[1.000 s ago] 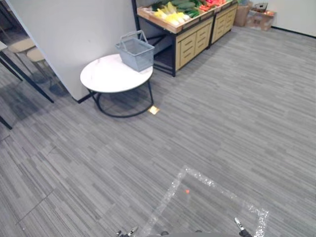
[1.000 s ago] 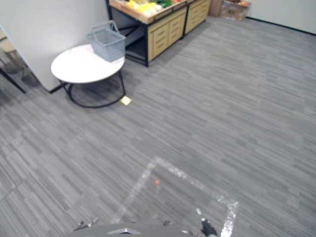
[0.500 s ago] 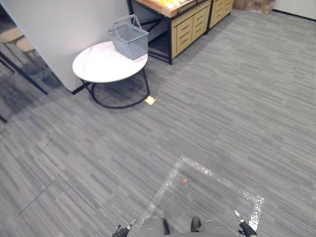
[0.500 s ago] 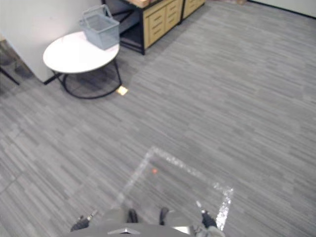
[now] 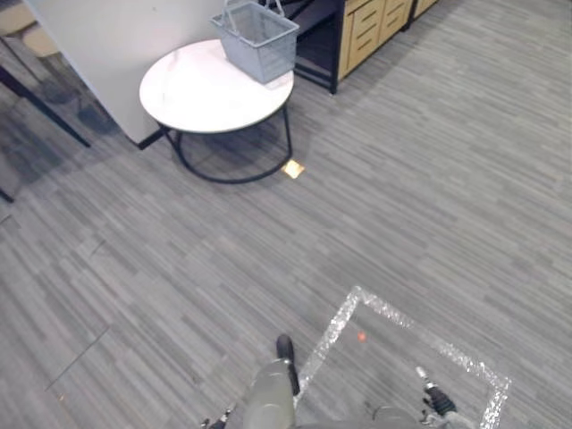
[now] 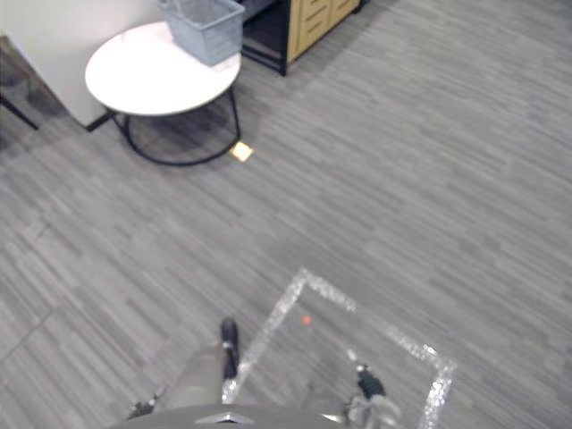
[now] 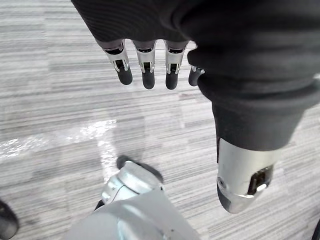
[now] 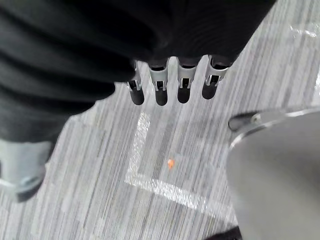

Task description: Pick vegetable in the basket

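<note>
The grey basket stands on the round white counter, at its far edge, on the side next to a wooden cabinet with drawers. Its handles stand up, and inside it I can see only its own grey walls. A white wall is behind the counter, and a small yellow square lies on the grey floor beside the counter's black frame. Well apart from the counter, near the robot, silver tape marks a corner on the floor, with a small orange dot inside it. The left hand and the right hand both hang above the floor with straight, relaxed fingers, holding nothing.
</note>
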Motion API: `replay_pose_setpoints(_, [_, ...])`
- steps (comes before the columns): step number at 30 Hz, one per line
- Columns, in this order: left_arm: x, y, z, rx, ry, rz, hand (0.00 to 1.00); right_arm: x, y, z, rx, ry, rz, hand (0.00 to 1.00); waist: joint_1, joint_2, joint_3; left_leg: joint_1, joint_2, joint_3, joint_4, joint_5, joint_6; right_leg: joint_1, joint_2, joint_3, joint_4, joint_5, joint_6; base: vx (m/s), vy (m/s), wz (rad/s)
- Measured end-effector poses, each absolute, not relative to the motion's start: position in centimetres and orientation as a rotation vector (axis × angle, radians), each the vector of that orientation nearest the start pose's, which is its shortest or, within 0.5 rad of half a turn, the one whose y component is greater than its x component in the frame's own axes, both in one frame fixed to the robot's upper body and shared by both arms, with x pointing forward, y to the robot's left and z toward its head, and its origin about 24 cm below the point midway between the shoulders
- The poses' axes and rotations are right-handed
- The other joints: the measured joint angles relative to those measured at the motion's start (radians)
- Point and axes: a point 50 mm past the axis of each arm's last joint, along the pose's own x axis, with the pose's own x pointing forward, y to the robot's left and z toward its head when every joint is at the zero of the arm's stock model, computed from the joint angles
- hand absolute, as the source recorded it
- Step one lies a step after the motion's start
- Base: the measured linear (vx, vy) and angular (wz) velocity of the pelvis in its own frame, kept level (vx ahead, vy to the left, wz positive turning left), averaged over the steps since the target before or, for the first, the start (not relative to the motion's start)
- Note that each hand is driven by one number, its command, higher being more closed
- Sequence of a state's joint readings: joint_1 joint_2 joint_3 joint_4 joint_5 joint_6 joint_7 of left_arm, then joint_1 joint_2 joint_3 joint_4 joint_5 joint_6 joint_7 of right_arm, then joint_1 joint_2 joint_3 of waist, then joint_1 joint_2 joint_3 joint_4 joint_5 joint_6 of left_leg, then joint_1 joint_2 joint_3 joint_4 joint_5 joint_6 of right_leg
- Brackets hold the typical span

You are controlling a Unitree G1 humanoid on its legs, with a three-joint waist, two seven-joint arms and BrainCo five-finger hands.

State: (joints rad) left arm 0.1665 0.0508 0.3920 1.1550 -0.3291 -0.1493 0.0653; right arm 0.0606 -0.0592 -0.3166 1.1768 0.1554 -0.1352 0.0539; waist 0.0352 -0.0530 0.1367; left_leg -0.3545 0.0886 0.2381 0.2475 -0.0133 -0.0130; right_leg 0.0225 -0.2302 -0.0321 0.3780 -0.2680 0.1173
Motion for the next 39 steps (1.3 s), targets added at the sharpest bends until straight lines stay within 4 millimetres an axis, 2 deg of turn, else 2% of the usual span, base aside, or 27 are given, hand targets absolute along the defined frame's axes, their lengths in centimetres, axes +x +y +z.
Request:
replay_pose_setpoints(1, [3.9,22.5,-16.7,-0.332,1.078,0.688,0.0,8.0,-20.8,-16.5,0.265,1.049,-0.396,0.0,-0.006,-0.009,-0.002,0.052,-0.038,0.005,0.002,-0.04,0.014,-0.046,-0.028,0.023,0.168,0.085,-0.013,0.56,0.287,0.24])
replay_pose_setpoints(2, [4.1,22.6,-16.6,-0.312,1.081,0.669,0.0,7.8,-20.8,-16.5,0.27,1.055,-0.404,0.0,-0.006,-0.011,-0.003,0.081,-0.052,0.008,0.0,-0.06,0.02,-0.06,-0.039,0.03,0.232,0.134,-0.019,0.64,0.322,0.17])
replay_pose_setpoints(4, [4.2,22.6,-16.6,-0.273,1.089,0.621,0.0,7.4,-21.1,-16.6,0.267,1.062,-0.413,0.0,-0.01,-0.002,0.003,0.193,-0.081,0.012,-0.007,-0.122,0.049,-0.127,-0.075,0.031,0.477,0.319,-0.003,0.5,0.215,0.09])
replay_pose_setpoints(5, [4.2,22.7,-16.6,-0.265,1.092,0.612,0.0,7.4,-21.1,-16.6,0.256,1.064,-0.403,0.0,-0.011,-0.004,0.002,0.224,-0.088,0.01,-0.012,-0.138,0.053,-0.151,-0.08,0.021,0.554,0.311,-0.005,0.49,0.163,0.01])
replay_pose_setpoints(6, [4.4,22.8,-16.5,-0.248,1.094,0.592,0.0,7.3,-21.2,-16.6,0.248,1.066,-0.386,0.0,-0.013,-0.009,0.002,0.297,-0.101,0.004,-0.04,-0.165,0.059,-0.197,-0.083,-0.01,0.674,0.276,-0.044,0.48,0.108,-0.03])
replay_pose_setpoints(8, [4.9,22.8,-16.5,-0.217,1.092,0.55,0.0,7.1,-21.2,-16.6,0.249,1.069,-0.387,0.0,-0.02,-0.004,0.004,0.396,-0.105,0.002,-0.083,-0.19,0.055,-0.255,-0.062,-0.082,0.739,0.159,-0.063,0.48,0.058,0.01])
replay_pose_setpoints(10, [5.6,22.6,-16.4,-0.202,1.083,0.527,0.0,7.1,-21.3,-16.6,0.253,1.068,-0.392,0.0,-0.049,0.009,0.012,0.493,-0.096,-0.004,-0.13,-0.215,0.056,-0.333,-0.024,-0.202,0.624,0.062,-0.082,0.48,-0.019,0.13])
replay_pose_setpoints(12, [6.3,22.0,-16.5,-0.224,1.07,0.523,0.0,7.2,-21.5,-16.5,0.256,1.061,-0.399,0.0,-0.061,0.031,0.024,0.539,-0.076,-0.007,-0.159,-0.226,0.05,-0.378,0.017,-0.246,0.454,0.059,-0.086,0.5,-0.074,0.18])
replay_pose_setpoints(14, [8.2,20.8,-16.4,-0.275,1.029,0.513,0.0,7.1,-21.8,-16.3,0.257,1.04,-0.415,0.0,-0.065,0.064,0.035,0.588,-0.038,-0.015,-0.208,-0.241,0.024,-0.429,0.069,-0.252,0.051,0.127,-0.053,0.58,-0.133,0.35])
replay_pose_setpoints(15, [8.7,20.4,-16.3,-0.291,1.017,0.514,0.0,7.0,-21.8,-16.3,0.258,1.04,-0.419,0.0,-0.064,0.067,0.036,0.596,-0.029,-0.023,-0.214,-0.249,0.01,-0.436,0.076,-0.238,-0.047,0.166,-0.053,0.68,-0.239,0.46])
replay_pose_setpoints(16, [9.3,19.9,-16.3,-0.333,0.997,0.533,0.0,6.7,-21.7,-16.4,0.26,1.046,-0.421,0.0,-0.064,0.064,0.038,0.628,-0.011,-0.035,-0.227,-0.277,-0.02,-0.44,0.073,-0.186,-0.224,0.24,-0.026,0.59,-0.236,0.52])
replay_pose_setpoints(18, [8.9,19.6,-16.3,-0.374,0.989,0.573,0.0,6.1,-21.8,-16.4,0.256,1.058,-0.423,0.0,-0.067,0.065,0.037,0.687,0.017,-0.054,-0.225,-0.318,-0.014,-0.446,0.062,-0.18,-0.158,0.264,-0.029,0.58,-0.26,0.44])
replay_pose_setpoints(19, [8.5,19.9,-16.4,-0.388,0.993,0.602,0.0,5.8,-21.5,-16.5,0.256,1.066,-0.416,0.0,-0.061,0.055,0.03,0.694,0.043,-0.06,-0.141,-0.319,-0.014,-0.464,0.066,-0.178,-0.039,0.298,-0.049,0.71,-0.374,0.25])
replay_pose_setpoints(21, [7.5,19.2,-16.7,-0.412,1.017,0.62,0.0,5.7,-22.4,-16.3,0.241,1.052,-0.438,0.0,-0.06,0.103,0.004,0.625,0.133,-0.064,0.084,-0.283,-0.03,-0.438,0.108,-0.212,0.035,0.258,-0.109,0.7,-0.423,0.13])
replay_pose_setpoints(22, [7.1,18.6,-16.8,-0.44,1.027,0.633,0.0,6.0,-22.8,-16.1,0.237,1.039,-0.448,0.0,-0.059,0.127,-0.003,0.54,0.179,-0.095,0.28,-0.18,-0.03,-0.404,0.135,-0.234,0.046,0.203,-0.127,0.56,-0.347,0.05])
replay_pose_setpoints(23, [7.1,18.6,-16.8,-0.451,1.022,0.644,0.0,6.0,-23.0,-16.1,0.241,1.034,-0.457,0.0,-0.06,0.133,0.001,0.493,0.194,-0.127,0.379,-0.092,-0.03,-0.376,0.146,-0.243,0.041,0.182,-0.136,0.7,-0.387,0.11])
replay_pose_setpoints(24, [7.1,18.8,-16.8,-0.461,1.015,0.659,0.0,6.2,-23.1,-16.0,0.241,1.029,-0.463,0.0,-0.056,0.125,0.009,0.395,0.217,-0.174,0.588,0.031,-0.078,-0.302,0.169,-0.246,0.013,0.154,-0.15,0.8,-0.367,0.0])
replay_pose_setpoints(25, [7.3,19.0,-16.7,-0.464,1.003,0.666,0.0,6.2,-23.1,-16.0,0.241,1.028,-0.463,0.0,-0.043,0.124,0.013,0.33,0.236,-0.163,0.764,0.027,-0.088,-0.206,0.188,-0.245,-0.035,0.143,-0.16,0.78,-0.341,-0.11])
replay_pose_setpoints(27, [7.6,19.4,-16.5,-0.453,0.982,0.663,0.0,6.2,-22.9,-16.1,0.245,1.032,-0.459,0.0,-0.027,0.103,0.021,0.249,0.231,-0.099,0.876,-0.023,-0.088,-0.049,0.199,-0.241,-0.142,0.138,-0.165,0.64,-0.253,-0.12])
replay_pose_setpoints(30, [8.3,19.8,-16.2,-0.435,0.943,0.642,0.0,7.3,-22.4,-16.1,0.266,1.014,-0.452,0.0,-0.022,0.09,0.021,0.122,0.213,0.017,0.782,-0.105,-0.084,0.09,0.199,-0.242,-0.268,0.135,-0.151,0.45,-0.147,-0.05])
replay_pose_setpoints(32, [8.9,19.8,-16.0,-0.425,0.922,0.623,0.0,8.0,-22.2,-16.0,0.268,1.001,-0.438,0.0,-0.001,0.09,0.022,0.058,0.188,0.09,0.591,-0.135,-0.07,0.164,0.2,-0.239,-0.324,0.123,-0.129,0.42,-0.045,-0.06])
replay_pose_setpoints(33, [8.9,19.7,-15.9,-0.42,0.92,0.619,0.0,8.4,-22.1,-15.9,0.266,0.994,-0.432,0.0,0.0,0.089,0.022,0.057,0.149,0.106,0.404,-0.131,-0.063,0.2,0.2,-0.241,-0.351,0.112,-0.112,0.43,0.049,-0.02])
replay_pose_setpoints(34, [8.9,19.6,-16.0,-0.419,0.925,0.618,0.0,8.9,-22.0,-15.9,0.268,0.982,-0.426,0.0,0.0,0.09,0.022,0.066,0.105,0.104,0.173,-0.1,-0.047,0.229,0.2,-0.24,-0.377,0.102,-0.098,0.53,0.113,-0.03])
replay_pose_setpoints(36, [8.9,19.5,-16.0,-0.425,0.925,0.622,0.0,9.4,-21.8,-15.8,0.264,0.97,-0.414,0.0,0.004,0.09,0.021,0.063,0.076,0.105,-0.035,-0.043,-0.043,0.255,0.2,-0.237,-0.396,0.081,-0.075,0.47,0.157,-0.08])
replay_pose_setpoints(37, [8.9,19.6,-16.0,-0.431,0.918,0.628,0.0,9.5,-21.5,-15.8,0.247,0.975,-0.389,0.0,0.01,0.09,0.022,0.053,0.074,0.108,-0.11,-0.008,-0.027,0.276,0.197,-0.232,-0.393,0.054,-0.054,0.5,0.217,-0.11])
replay_pose_setpoints(38, [8.9,20.0,-15.9,-0.433,0.908,0.643,0.0,9.3,-20.8,-16.0,0.246,0.989,-0.367,0.0,0.022,0.068,0.016,0.061,0.06,0.137,-0.096,0.087,0.011,0.297,0.17,-0.225,-0.386,0.027,-0.032,0.52,0.222,-0.08])
replay_pose_setpoints(39, [8.9,20.1,-15.9,-0.436,0.906,0.65,0.0,9.2,-20.5,-16.0,0.246,0.993,-0.357,0.0,0.025,0.064,0.004,0.063,0.05,0.156,-0.091,0.111,0.035,0.299,0.155,-0.217,-0.377,0.021,-0.025,0.51,0.233,0.05])
